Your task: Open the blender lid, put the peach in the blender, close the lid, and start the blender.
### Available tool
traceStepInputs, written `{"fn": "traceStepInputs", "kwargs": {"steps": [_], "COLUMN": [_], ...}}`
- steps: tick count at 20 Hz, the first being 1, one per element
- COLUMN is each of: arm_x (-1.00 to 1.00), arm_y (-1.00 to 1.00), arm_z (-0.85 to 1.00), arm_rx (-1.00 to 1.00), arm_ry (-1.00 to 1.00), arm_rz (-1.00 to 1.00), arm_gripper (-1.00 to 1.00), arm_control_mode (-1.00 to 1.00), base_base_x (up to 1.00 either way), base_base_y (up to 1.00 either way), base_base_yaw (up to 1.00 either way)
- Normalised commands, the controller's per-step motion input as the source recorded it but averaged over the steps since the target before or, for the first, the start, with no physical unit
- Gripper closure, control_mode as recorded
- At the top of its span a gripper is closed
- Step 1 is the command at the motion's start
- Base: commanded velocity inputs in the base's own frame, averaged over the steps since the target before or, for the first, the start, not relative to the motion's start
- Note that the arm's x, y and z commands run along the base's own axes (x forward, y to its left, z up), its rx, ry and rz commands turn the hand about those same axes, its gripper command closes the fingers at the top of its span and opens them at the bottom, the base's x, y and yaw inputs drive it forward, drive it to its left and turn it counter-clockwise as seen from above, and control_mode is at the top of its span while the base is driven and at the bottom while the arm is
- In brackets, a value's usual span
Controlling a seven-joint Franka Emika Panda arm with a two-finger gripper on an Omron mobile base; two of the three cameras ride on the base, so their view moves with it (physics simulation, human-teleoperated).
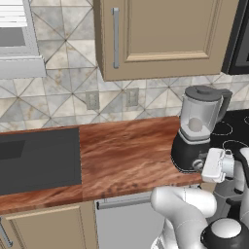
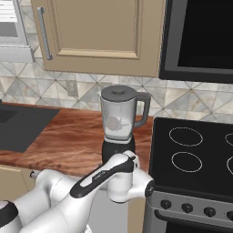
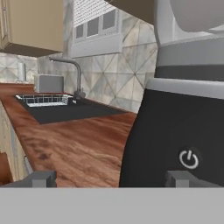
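Note:
The blender [image 1: 187, 151] stands on the wooden counter beside the stove, its black base under a clear greyish jar [image 1: 199, 114]. The dark grey blender lid [image 1: 206, 91] sits flat on the jar's top [image 2: 119, 92]. The peach [image 1: 195, 125] shows as a pale ball inside the jar [image 2: 114, 123]. My gripper [image 1: 200, 164] is at the front of the base, low down. In the hand view the gripper [image 3: 113, 179] is open, fingertips wide apart, with the base [image 3: 175, 127] close ahead and its round power button [image 3: 189, 159] just above the right fingertip [image 3: 183, 178].
A black stove top [image 2: 195, 150] lies right of the blender, with a dark microwave [image 2: 205, 36] above it. A dark sink [image 1: 39, 158] with a faucet [image 3: 72, 70] sits at the left. Wall cabinets [image 1: 160, 34] hang overhead. Bare wood counter [image 1: 126, 155] spans between sink and blender.

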Motion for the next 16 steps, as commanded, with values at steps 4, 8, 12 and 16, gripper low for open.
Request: {"fn": "traceStepInputs", "kwargs": {"steps": [4,8,12,16], "arm_x": [0.13,0.21,0.29,0.37], "arm_y": [0.0,0.0,0.0,0.0], "arm_z": [0.0,0.0,0.0,0.0], "arm_rx": [0.0,0.0,0.0,0.0], "arm_ry": [0.0,0.0,0.0,0.0], "arm_rz": [0.0,0.0,0.01,0.02], "arm_gripper": [-1.0,-1.0,-1.0,-1.0], "arm_control_mode": [-1.0,-1.0,-1.0,-1.0], "base_base_x": [0.0,0.0,0.0,0.0], "base_base_y": [0.0,0.0,0.0,0.0], "base_base_yaw": [0.0,0.0,0.0,0.0]}}
